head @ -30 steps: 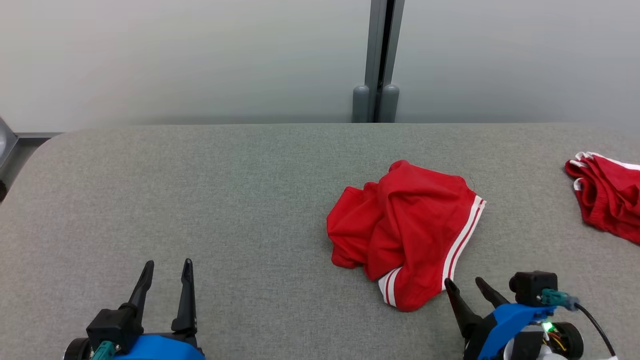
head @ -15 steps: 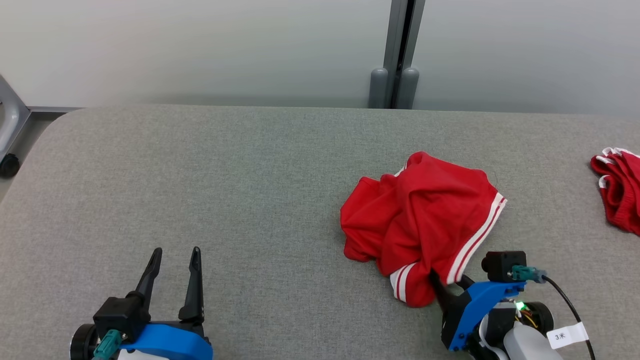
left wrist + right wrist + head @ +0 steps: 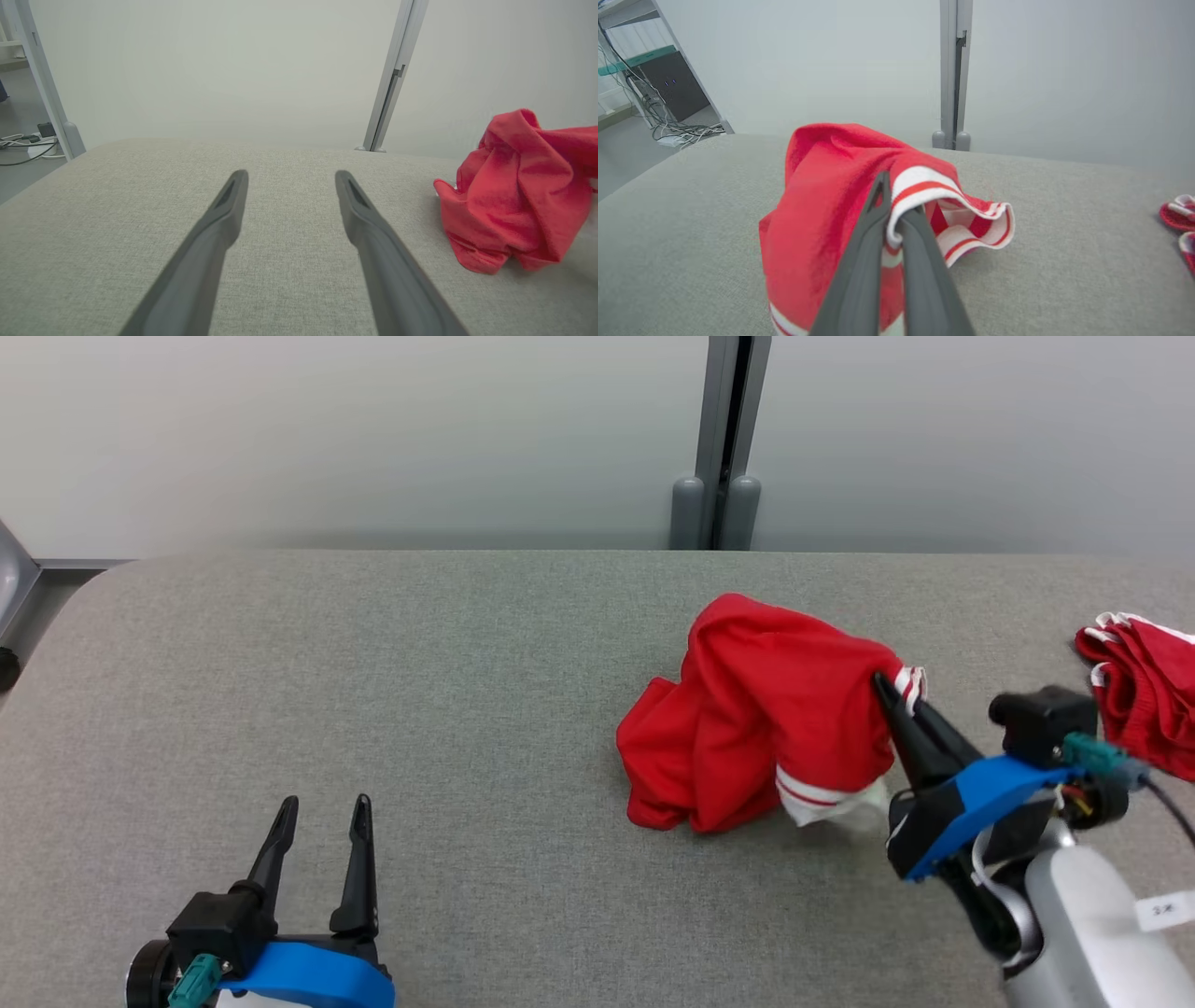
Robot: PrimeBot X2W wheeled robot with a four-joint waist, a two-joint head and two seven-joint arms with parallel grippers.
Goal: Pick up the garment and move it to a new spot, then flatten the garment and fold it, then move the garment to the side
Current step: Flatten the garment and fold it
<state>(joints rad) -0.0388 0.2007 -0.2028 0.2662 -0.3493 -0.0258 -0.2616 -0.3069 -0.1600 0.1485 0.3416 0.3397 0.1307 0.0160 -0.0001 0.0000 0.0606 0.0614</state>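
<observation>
As the head view has it, the red garment (image 3: pixel 756 728) lies bunched right of the worktop's (image 3: pixel 448 663) centre, with the right gripper (image 3: pixel 887 695) clamped on its striped hem from the right-edge side. The left wrist view shows the left gripper (image 3: pixel 289 177) wide open and empty, the garment well off to its right. The right wrist view shows the pinched hem raised above the grey surface, with a pale wall (image 3: pixel 1064 70) beyond the back edge.

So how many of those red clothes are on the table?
2. One red garment is bunched right of the middle of the table; a second red garment lies at its right edge, partly out of frame, so more could be hidden.
</observation>
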